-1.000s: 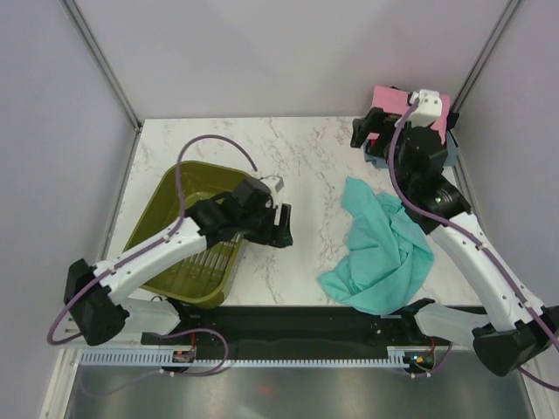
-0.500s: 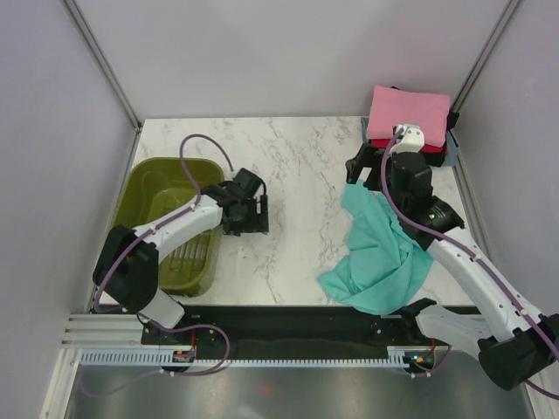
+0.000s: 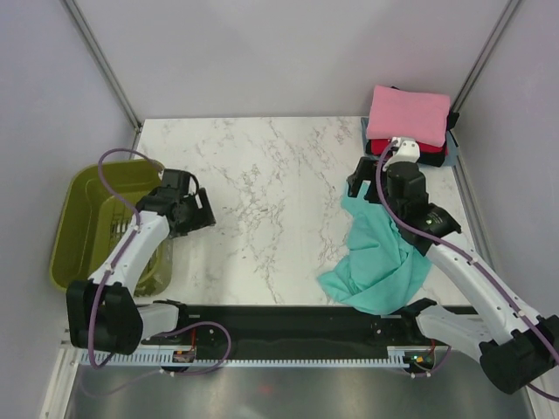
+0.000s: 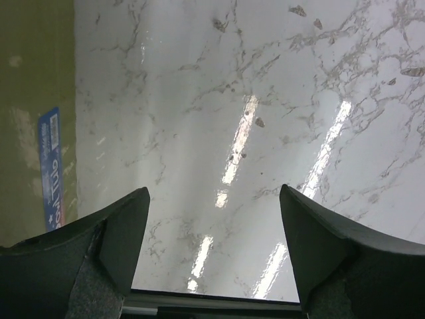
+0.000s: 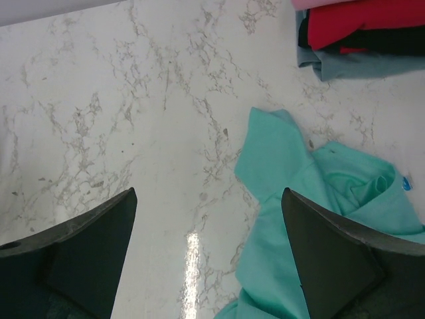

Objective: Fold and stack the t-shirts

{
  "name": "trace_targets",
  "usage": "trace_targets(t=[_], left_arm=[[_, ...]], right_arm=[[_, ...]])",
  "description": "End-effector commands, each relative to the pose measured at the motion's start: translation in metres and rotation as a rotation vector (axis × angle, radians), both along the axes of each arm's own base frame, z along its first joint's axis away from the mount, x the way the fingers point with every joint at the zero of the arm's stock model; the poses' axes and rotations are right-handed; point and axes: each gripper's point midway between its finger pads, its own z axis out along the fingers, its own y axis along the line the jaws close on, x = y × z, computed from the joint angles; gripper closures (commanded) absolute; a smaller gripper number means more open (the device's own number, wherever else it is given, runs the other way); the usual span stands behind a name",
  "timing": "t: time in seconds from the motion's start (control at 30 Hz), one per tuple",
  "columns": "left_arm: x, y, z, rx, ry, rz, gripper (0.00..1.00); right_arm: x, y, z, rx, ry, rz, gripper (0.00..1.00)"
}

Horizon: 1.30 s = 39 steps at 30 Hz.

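A teal t-shirt [image 3: 377, 262] lies crumpled on the marble table at the right front; it also shows in the right wrist view [image 5: 312, 199]. A stack of folded shirts sits at the back right corner, with the pink one [image 3: 409, 113] on top. In the right wrist view the red one [image 5: 362, 16] lies above a grey-blue one [image 5: 372, 63]. My right gripper [image 3: 356, 183] [image 5: 209, 193] is open and empty, high above the teal shirt's far corner. My left gripper [image 3: 203, 212] [image 4: 214, 193] is open and empty over bare marble at the left.
An olive-green plastic basket [image 3: 96, 175] sits at the table's left edge, beside my left arm; its wall fills the left of the left wrist view [image 4: 33, 133]. Grey walls enclose the table on three sides.
My left arm has swung left, and the basket has moved with it to the table's left edge. My right gripper has drawn back from the stack toward the teal shirt.
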Motion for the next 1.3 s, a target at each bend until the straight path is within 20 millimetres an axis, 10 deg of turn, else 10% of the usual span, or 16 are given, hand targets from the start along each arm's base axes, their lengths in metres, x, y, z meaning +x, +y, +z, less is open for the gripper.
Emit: trace_targets(t=[0.0, 0.2, 0.6, 0.87, 0.97, 1.07, 1.13, 1.2, 1.27], left_arm=[[-0.016, 0.015, 0.007, 0.039, -0.026, -0.007, 0.13], [-0.018, 0.065, 0.028, 0.017, -0.129, 0.229, 0.09], [-0.02, 0.01, 0.091, -0.202, -0.412, 0.011, 0.11], [-0.027, 0.0, 0.09, -0.231, -0.441, -0.034, 0.12], [-0.027, 0.0, 0.093, -0.228, -0.458, -0.039, 0.12], [-0.028, 0.002, 0.095, -0.224, -0.473, -0.033, 0.12], [-0.029, 0.0, 0.096, -0.23, -0.474, -0.042, 0.13], [-0.029, -0.005, 0.104, -0.224, -0.495, -0.079, 0.15], [-0.03, -0.014, 0.108, -0.186, -0.495, -0.124, 0.15]], right_arm=[[-0.012, -0.02, 0.0, -0.029, 0.017, -0.075, 0.02], [-0.037, -0.061, -0.038, -0.103, 0.182, -0.294, 0.02], [-0.118, -0.014, -0.184, 0.143, 0.57, -0.165, 0.14], [-0.091, 0.039, -0.19, 0.111, 0.54, -0.06, 0.82], [-0.067, 0.093, -0.173, 0.131, 0.505, 0.074, 1.0], [-0.045, 0.163, -0.136, 0.132, 0.439, 0.256, 1.0], [-0.029, 0.194, -0.1, 0.178, 0.393, 0.316, 0.67], [-0.007, 0.195, -0.091, 0.125, 0.369, 0.255, 0.13], [0.008, 0.171, -0.099, 0.012, 0.38, 0.158, 0.09]])
